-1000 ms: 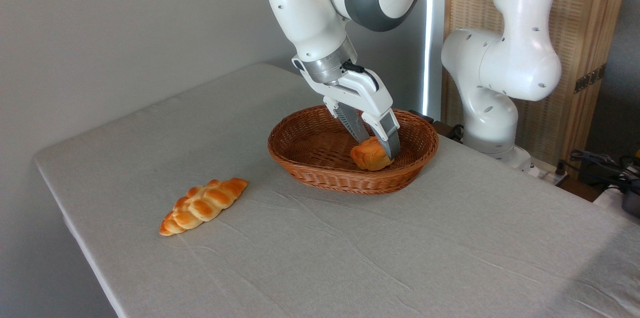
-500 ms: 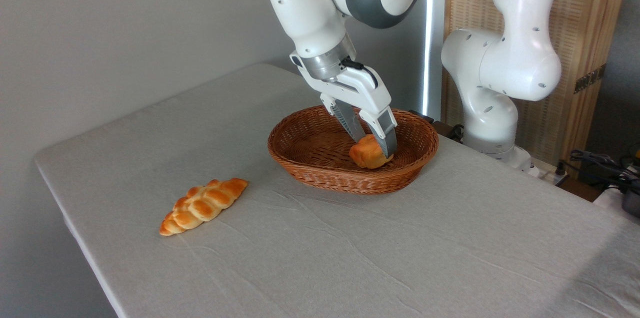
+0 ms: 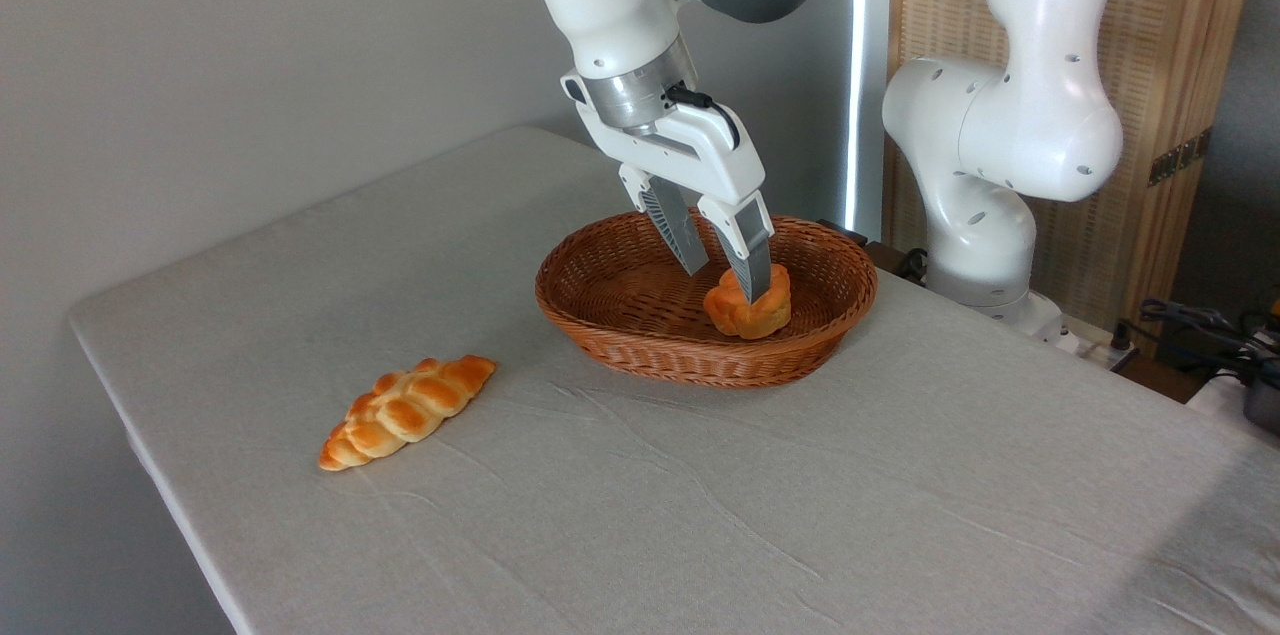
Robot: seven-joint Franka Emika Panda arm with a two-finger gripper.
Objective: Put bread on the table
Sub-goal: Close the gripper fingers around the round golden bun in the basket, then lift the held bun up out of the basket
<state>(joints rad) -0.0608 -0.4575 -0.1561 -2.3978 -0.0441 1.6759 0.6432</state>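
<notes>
The bread (image 3: 745, 313), a small orange-golden lobed bun, sits upright inside the brown wicker basket (image 3: 640, 350) on the table (image 3: 700, 515). My gripper (image 3: 727, 286) hangs over the basket's middle with its fingers apart. The right finger (image 3: 750, 265) crosses in front of the bun's top. The left finger (image 3: 680, 240) stands clear of the bun, up and to its left. Nothing is pinched between the fingers.
A long pale-golden braided loaf (image 3: 405, 412) lies on the cloth to the front left of the basket. The arm's white base (image 3: 985, 225) stands behind the table at the right, with cables (image 3: 1200, 325) at the far right edge.
My gripper has risen and shifted left. The bun, which sat between the fingertips before, still rests in about the same spot in the basket, now behind the right finger.
</notes>
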